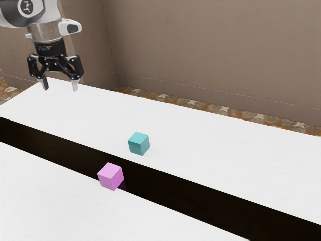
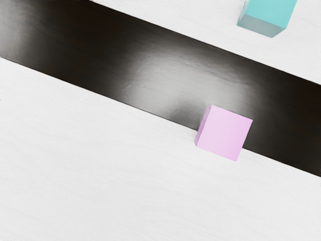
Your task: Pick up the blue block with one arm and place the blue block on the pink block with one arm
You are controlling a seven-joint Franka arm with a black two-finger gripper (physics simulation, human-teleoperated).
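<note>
Jaws wide apart, empty, high over the white table (image 1: 235, 145) at the exterior view's upper left, well apart from both blocks. Blue block (image 1: 139, 143) flat on white just beyond the black stripe (image 1: 60, 145). Pink block (image 1: 110, 175) near it, at the stripe's opposite edge, not touching. Same layout from the wrist: pink block (image 2: 223, 132), blue block (image 2: 266, 15).

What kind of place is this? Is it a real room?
Probably a computer-made practice room, not a real one. A robot gripper hangs open over a white table with a black stripe. A blue block and a pink block sit on it, and the brown walls are plain.
</note>
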